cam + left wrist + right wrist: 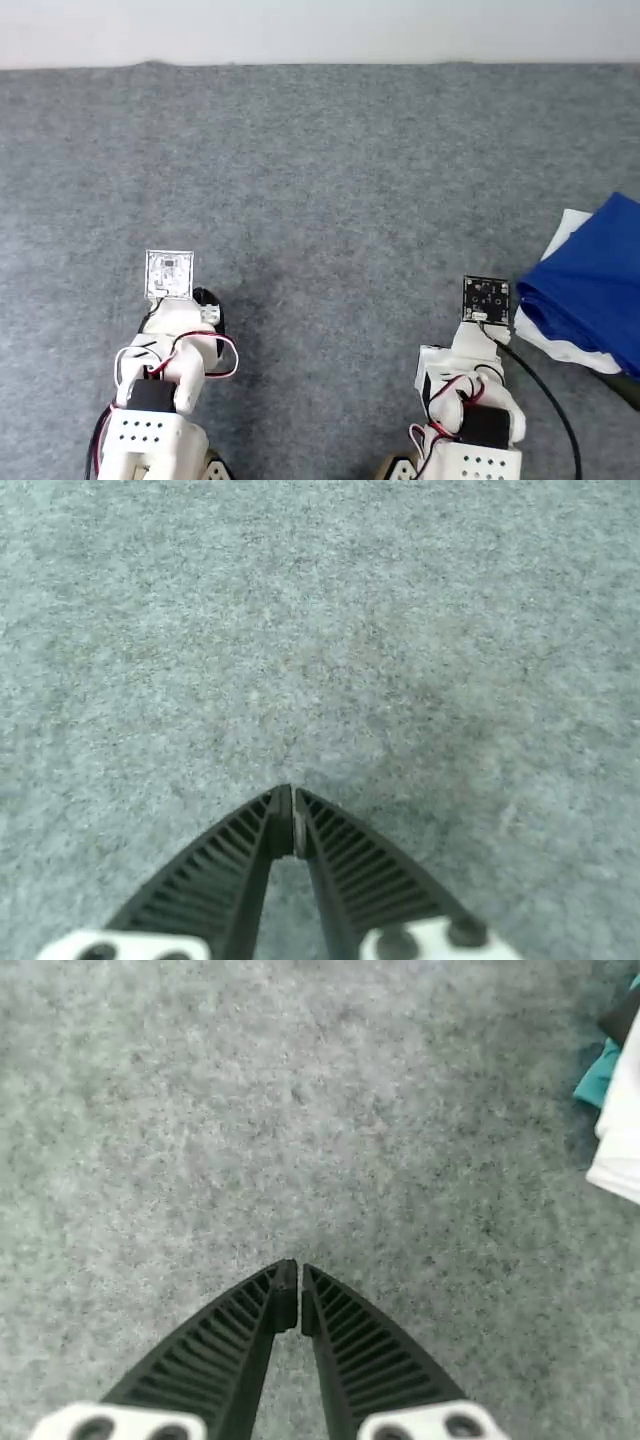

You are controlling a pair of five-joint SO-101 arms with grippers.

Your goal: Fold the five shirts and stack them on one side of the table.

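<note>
Shirts (590,290) first: where do they lie, seen from above?

In one pile at the edge of the table (330,170), just beside the right arm (470,400). A blue shirt (595,280) lies folded on top, with a white shirt (565,232) under it. The left arm (170,360) is well apart from the pile, over the grey cover.

And the left wrist camera?

The left gripper (293,815) hangs over the grey cover with its jaws pressed together and nothing between them.

The right one?

The right gripper (299,1295) is pinched closed too and holds nothing. Near it is a corner of the pile: white cloth (620,1150), a teal fold (598,1078) and something dark (625,1015) beyond.

So how far along?

Near the end, I judge, perhaps done: each shirt I can find is folded and in that one pile. I make out blue, white, teal and maybe a dark one. Whether there are five I cannot tell, for the pile runs past the picture's edge. What may be left is checking the count and squaring the stack.
</note>
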